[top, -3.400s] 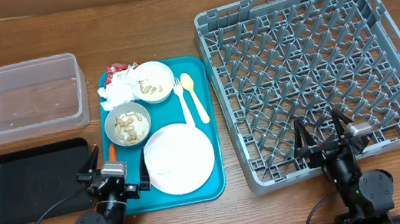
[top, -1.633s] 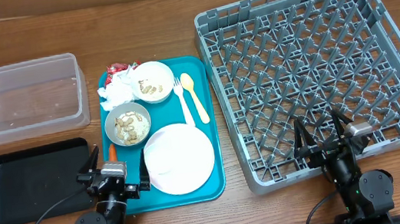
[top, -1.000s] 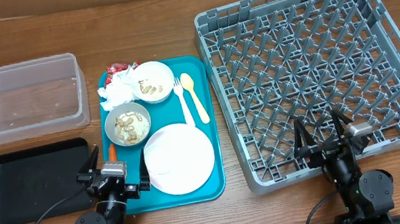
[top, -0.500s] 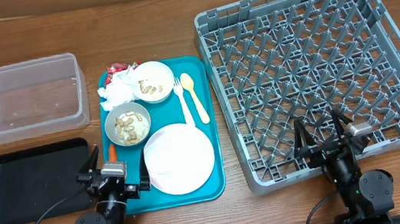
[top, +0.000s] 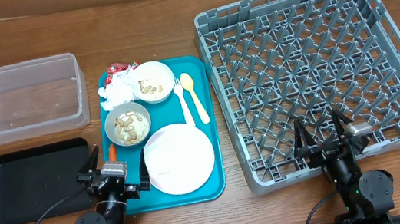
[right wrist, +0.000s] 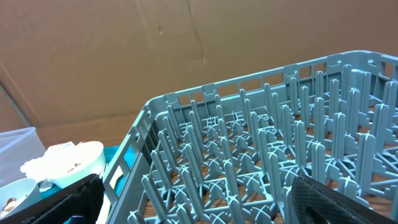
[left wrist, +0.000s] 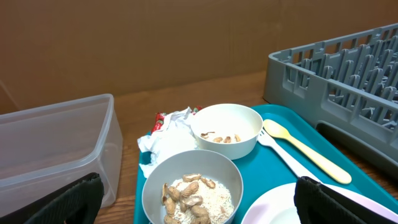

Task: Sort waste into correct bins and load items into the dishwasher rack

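On the teal tray [top: 203,138] lie a grey and a white bowl with beige food scraps [top: 128,124] [top: 153,82], a pale plate [top: 179,158], yellow cutlery [top: 195,97], a crumpled white napkin [top: 119,88], a red-and-silver wrapper [top: 117,67] and a carrot tip [top: 112,150]. The near bowl [left wrist: 191,190], far bowl [left wrist: 226,129], napkin [left wrist: 168,138] and cutlery [left wrist: 301,151] show in the left wrist view. The clear tub [top: 19,99] and black tray [top: 31,183] stand left. The grey rack [top: 318,65] is right. My left gripper [top: 113,175] is open at the tray's near edge. My right gripper [top: 325,136] is open over the rack's near edge [right wrist: 261,180].
A brown cardboard wall stands behind the table [left wrist: 186,43]. The wooden table [top: 275,210] shows in front of the rack and between the tub and teal tray. No white cup is in view.
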You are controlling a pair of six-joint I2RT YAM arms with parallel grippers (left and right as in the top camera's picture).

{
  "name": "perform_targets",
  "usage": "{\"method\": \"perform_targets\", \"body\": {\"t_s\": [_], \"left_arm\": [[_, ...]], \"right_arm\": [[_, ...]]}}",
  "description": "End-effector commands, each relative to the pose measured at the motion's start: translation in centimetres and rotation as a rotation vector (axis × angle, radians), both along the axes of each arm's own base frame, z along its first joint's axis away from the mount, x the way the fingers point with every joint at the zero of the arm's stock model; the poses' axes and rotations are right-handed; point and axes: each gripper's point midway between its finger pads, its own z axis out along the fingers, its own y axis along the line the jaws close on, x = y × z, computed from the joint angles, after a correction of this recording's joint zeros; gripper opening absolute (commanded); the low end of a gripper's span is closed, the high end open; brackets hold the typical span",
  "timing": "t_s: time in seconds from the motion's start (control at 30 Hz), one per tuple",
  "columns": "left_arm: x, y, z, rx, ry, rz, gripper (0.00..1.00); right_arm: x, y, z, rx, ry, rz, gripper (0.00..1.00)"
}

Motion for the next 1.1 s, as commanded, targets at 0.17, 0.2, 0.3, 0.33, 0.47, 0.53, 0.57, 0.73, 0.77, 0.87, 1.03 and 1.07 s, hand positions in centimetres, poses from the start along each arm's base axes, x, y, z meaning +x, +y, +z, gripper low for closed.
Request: {"method": "perform_targets", "body": {"t_s": [0.17,0.2,0.3,0.33,0.47,0.53,0.57,0.73,0.77,0.87,1.03,1.07], "left_arm": [[0.0,0.1,-0.2,-0.006,-0.006,0.006,1.0],[0.0,0.1,-0.2,-0.006,-0.005,0.006,1.0],[0.0,0.1,-0.2,-0.006,-0.005,0.006,1.0],[0.0,0.1,-0.2,-0.006,-0.006,0.006,1.0],[0.0,0.1,-0.2,-0.006,-0.005,0.006,1.0],[0.0,0.1,-0.2,-0.006,-0.006,0.006,1.0],[0.0,0.1,-0.2,-0.006,-0.006,0.006,1.0],[0.0,0.1,-0.2,-0.006,-0.006,0.006,1.0],[0.0,0.1,-0.2,-0.006,-0.006,0.006,1.0],[0.0,0.1,-0.2,-0.006,-0.005,0.006,1.0],[0.0,0.1,-0.2,-0.006,-0.006,0.006,1.0],[0.0,0.1,-0.2,-0.006,-0.006,0.006,1.0]], "right_arm": [[0.0,0.1,0.1,0.003,-0.015,0.004,1.0],[-0.1,0.4,0.2,0.007,-0.019,0.02,1.0],[-0.5,1.5,1.2,0.011,-0.046,0.087,1.0],[-0.6,1.7,1.6,0.019,-0.046,0.1,1.0],[-1.6,1.4,4.4,0.062,-0.01,0.093,1.0],[-2.2,1.2,6.3,0.061,0.01,0.085,1.0],[-2.4,1.2,7.4,0.059,0.027,0.085,1.0],[-2.0,1.3,11.8,0.046,0.214,0.08,0.99],[-1.8,1.4,12.2,0.043,0.255,0.082,1.0],[-0.9,1.9,13.2,0.036,0.426,0.099,1.0],[0.9,3.1,14.3,0.043,0.638,0.15,1.0],[1.4,3.8,14.4,0.067,0.667,0.182,1.0]]}}
